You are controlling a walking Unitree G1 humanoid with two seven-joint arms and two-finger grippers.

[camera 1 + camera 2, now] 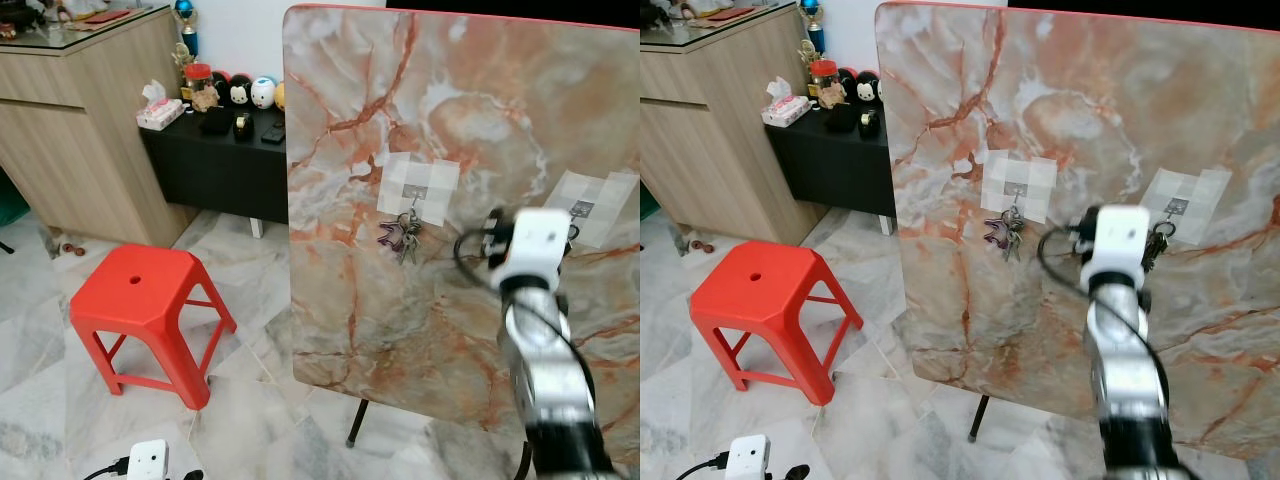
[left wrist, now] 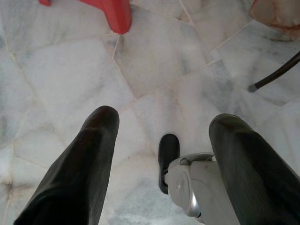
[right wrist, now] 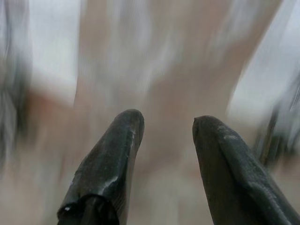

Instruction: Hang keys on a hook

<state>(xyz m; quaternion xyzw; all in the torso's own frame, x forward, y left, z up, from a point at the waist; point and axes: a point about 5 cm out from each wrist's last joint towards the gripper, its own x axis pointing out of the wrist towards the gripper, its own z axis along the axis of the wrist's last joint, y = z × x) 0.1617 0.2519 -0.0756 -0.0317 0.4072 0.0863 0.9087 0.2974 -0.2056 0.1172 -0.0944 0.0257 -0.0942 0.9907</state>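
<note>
An upright marble board [image 1: 470, 120] carries two hooks on taped white patches. A bunch of keys [image 1: 404, 233] hangs from the left hook [image 1: 415, 192]. By the right hook [image 1: 1175, 207] a second dark bunch of keys [image 1: 1158, 238] shows, partly hidden behind my raised right wrist [image 1: 1117, 245]. My right gripper [image 3: 164, 122] is open against the blurred board, with nothing between its fingers. My left gripper [image 2: 165, 117] hangs open over the marble floor, holding nothing.
A red plastic stool [image 1: 150, 300] stands left of the board. Behind it are a black low table [image 1: 220, 165] with toys and a wooden cabinet [image 1: 80, 130]. The board's dark stand leg [image 1: 357, 425] meets the floor. My white left wrist is held over the floor.
</note>
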